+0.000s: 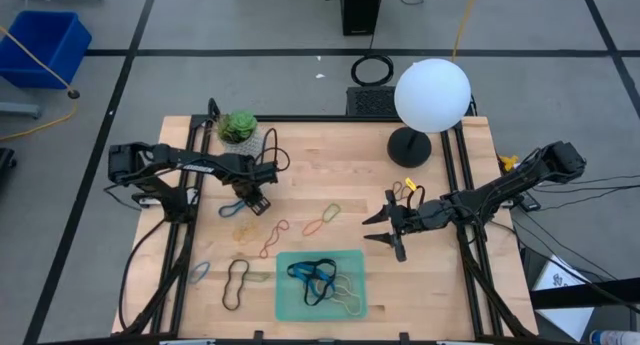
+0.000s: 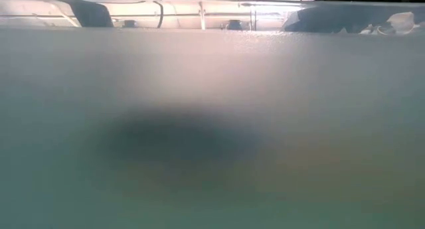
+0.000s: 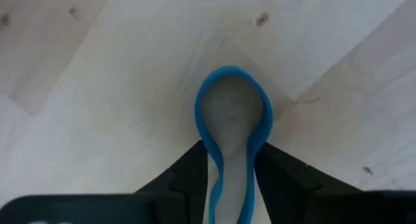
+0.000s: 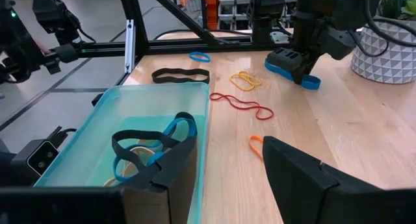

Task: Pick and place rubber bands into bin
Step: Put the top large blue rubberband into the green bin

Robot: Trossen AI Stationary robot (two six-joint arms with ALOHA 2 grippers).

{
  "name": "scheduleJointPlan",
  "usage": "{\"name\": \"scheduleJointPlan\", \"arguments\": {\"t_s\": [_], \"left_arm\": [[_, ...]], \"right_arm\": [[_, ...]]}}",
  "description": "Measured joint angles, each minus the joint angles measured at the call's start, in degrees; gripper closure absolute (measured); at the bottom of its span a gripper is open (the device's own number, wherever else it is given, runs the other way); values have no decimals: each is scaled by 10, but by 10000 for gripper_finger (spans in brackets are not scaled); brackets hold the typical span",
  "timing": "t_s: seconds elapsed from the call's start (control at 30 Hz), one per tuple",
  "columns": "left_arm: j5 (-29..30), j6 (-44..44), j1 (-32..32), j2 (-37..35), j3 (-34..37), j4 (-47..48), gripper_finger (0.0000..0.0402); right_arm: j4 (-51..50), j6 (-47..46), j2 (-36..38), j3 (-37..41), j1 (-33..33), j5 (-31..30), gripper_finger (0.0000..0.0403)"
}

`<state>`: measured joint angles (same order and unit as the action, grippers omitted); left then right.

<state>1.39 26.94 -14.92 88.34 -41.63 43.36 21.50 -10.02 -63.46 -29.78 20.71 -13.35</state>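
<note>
A blue rubber band lies flat on the wooden table near its left side. My left gripper points down over it, open, with one finger on each side of the band's narrow part. My right gripper hangs open above the table, right of the bin, with nothing between its fingers. The green bin at the near middle holds black, blue and tan bands. Red, orange, yellow and black bands lie loose on the table. My left gripper comes at the blue band from above, its fingers lying across the band's two strands near its middle. Whether the fingers touch the strands, I cannot tell. The band lies on the table, its round end beyond the fingers.
A potted plant stands at the far left, close behind my left gripper. A white globe lamp stands at the far right. A deep blue bin sits on the floor. A blurred green surface fills the low view.
</note>
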Motion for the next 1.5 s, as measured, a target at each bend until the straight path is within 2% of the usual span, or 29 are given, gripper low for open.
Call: {"name": "scheduleJointPlan", "arguments": {"t_s": [0.53, 0.67, 0.83, 1.0, 1.13, 1.3, 1.5], "left_arm": [[2, -18, 0, 6, 1, 2, 273], [-3, -18, 1, -1, -4, 14, 306], [-1, -41, 13, -17, -19, 39, 385], [3, -59, 41, -21, -41, 38, 386], [7, -79, 83, -21, -85, 82, 393], [35, -74, 135, -21, -174, 163, 393], [47, -101, 193, -22, -294, 160, 387]], "right_arm": [[0, 0, 0, 0, 0, 0, 232], [0, 3, 0, 0, 0, 0, 232], [0, 4, 0, 0, 0, 0, 232], [-3, 4, 0, 0, 0, 0, 232], [-6, 4, 0, 0, 0, 0, 232], [-8, 7, 0, 0, 0, 0, 232], [-8, 17, 0, 0, 0, -1, 232]]}}
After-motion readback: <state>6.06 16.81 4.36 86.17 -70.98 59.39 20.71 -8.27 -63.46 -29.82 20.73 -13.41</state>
